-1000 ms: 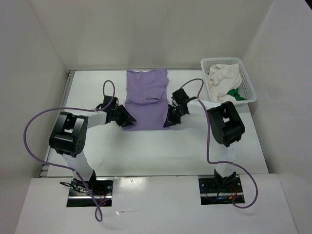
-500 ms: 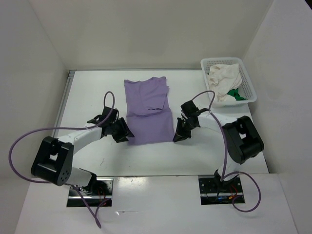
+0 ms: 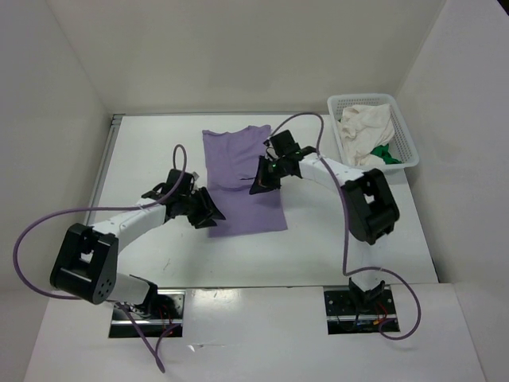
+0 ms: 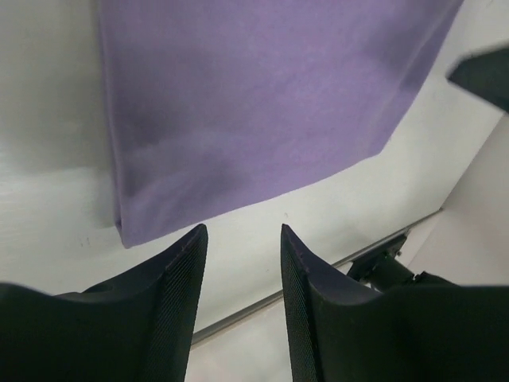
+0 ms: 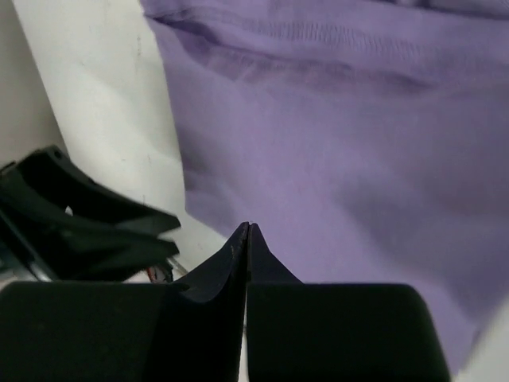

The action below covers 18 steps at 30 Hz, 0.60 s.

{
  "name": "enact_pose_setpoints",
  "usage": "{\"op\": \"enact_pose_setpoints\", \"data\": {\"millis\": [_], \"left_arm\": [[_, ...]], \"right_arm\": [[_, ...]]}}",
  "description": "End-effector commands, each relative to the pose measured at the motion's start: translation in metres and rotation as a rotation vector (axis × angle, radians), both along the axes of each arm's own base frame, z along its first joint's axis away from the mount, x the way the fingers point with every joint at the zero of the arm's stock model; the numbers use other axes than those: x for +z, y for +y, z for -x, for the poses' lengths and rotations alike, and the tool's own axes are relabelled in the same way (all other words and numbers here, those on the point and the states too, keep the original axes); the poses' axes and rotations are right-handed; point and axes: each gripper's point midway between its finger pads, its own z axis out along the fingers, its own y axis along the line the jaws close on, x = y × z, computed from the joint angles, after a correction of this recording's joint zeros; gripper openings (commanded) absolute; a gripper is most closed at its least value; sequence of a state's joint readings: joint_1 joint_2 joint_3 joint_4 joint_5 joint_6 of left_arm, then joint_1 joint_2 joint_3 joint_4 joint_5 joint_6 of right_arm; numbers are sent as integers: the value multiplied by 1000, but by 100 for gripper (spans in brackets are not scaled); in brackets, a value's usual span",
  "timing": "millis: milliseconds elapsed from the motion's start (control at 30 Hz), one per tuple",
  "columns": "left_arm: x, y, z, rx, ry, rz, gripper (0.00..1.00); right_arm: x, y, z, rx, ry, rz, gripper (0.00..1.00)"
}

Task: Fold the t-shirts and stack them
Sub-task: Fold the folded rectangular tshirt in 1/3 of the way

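Top external view: purple shirt [image 3: 245,208] lies flat on the worktop [image 3: 151,151], mid-scene, folded into a long strip running far to near, with its near end slanting a bit to the right. A dark crease or slit crosses it about halfway. Left fingers [image 3: 211,213] sit low at the strip's near-left corner. Right fingers [image 3: 258,183] are over the strip's right side around mid-length, the arm reaching in from the right. Basket [image 3: 362,98] is at the far right corner of the worktop, well apart from the purple shirt. Inside it a cream shirt [image 3: 366,127] is bunched up and a green shirt [image 3: 386,153] peeks out at the near side.

Left wrist view: fingers are apart with nothing between them, only bare worktop in the gap. The shirt's corner is just beyond the tips.

Right wrist view: fingers are pressed together with no cloth seen between them, tips over the purple cloth. Can't tell if they touch it.
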<state>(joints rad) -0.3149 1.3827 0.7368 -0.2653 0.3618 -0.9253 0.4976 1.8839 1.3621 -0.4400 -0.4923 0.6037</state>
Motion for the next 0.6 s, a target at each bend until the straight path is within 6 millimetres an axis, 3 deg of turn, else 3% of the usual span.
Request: {"op": "enact_pose_setpoints", "data": {"millis": [0, 100, 200, 267, 333, 467, 567], "left_arm": [[-6, -14, 6, -36, 54, 58, 49], [-23, -4, 15, -10, 90, 6, 49], [-20, 3, 22, 4, 68, -10, 49], [-16, 7, 29, 12, 60, -21, 53], [-19, 12, 36, 20, 74, -39, 54], [-30, 22, 53, 22, 134, -86, 58], [-43, 29, 65, 53, 186, -113, 59]], "right_arm": [[-17, 24, -17, 66, -16, -25, 1], [-31, 35, -27, 89, -2, -7, 1], [-32, 42, -40, 96, -16, -9, 1], [-48, 39, -45, 79, 2, 31, 1], [-49, 43, -55, 73, -14, 32, 1], [-70, 45, -80, 36, 0, 29, 1], [-70, 51, -90, 20, -4, 16, 1]]}}
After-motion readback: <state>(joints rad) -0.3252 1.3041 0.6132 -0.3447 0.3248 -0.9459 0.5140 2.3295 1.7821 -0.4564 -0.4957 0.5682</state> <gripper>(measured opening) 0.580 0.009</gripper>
